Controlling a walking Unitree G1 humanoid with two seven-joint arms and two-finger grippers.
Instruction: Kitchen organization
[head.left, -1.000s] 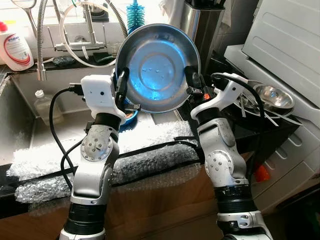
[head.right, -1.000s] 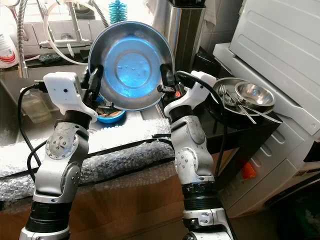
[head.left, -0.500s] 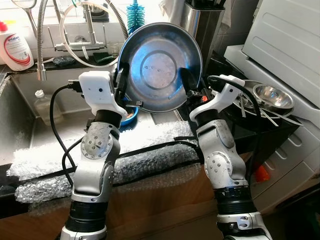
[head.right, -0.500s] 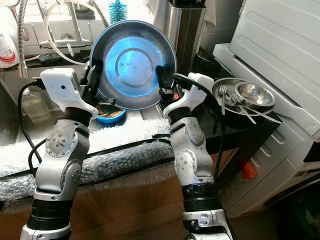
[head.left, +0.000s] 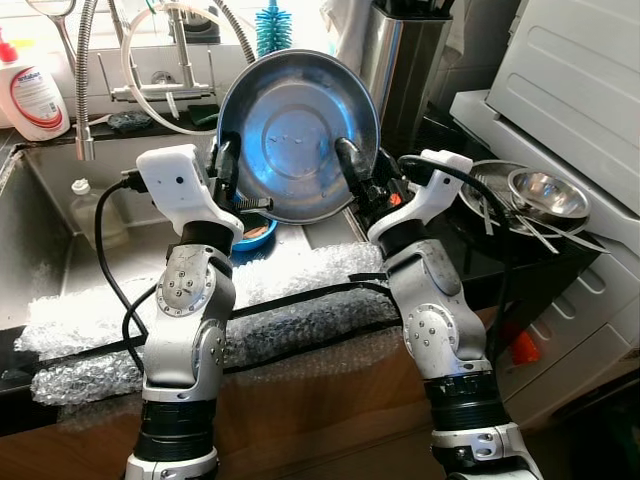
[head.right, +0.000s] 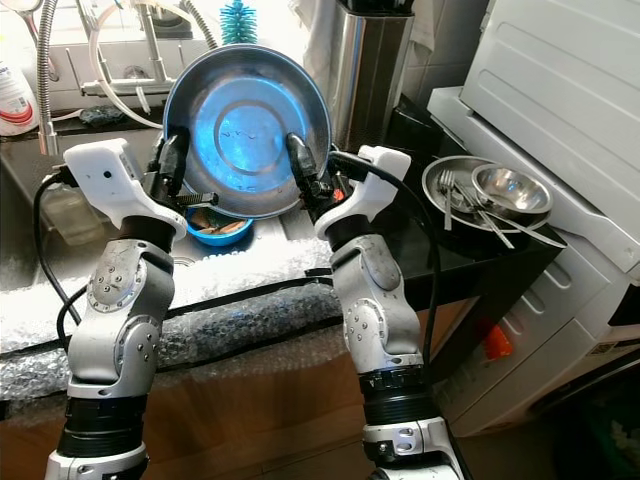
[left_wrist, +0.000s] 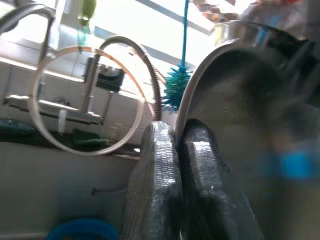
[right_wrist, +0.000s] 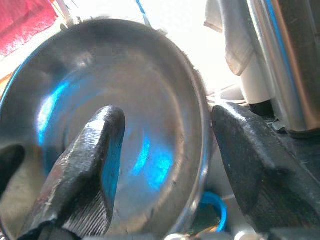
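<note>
Steel bowl (head.left: 298, 130), upright, nothing inside

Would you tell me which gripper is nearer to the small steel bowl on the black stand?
Right. The right gripper straddles the big bowl's rim on the side facing the small steel bowl; the left gripper clamps the far rim.

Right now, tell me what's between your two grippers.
The steel bowl, held upright: the left gripper pinches its left rim, and the right gripper's open fingers straddle its right rim. Both eye views show it.
</note>
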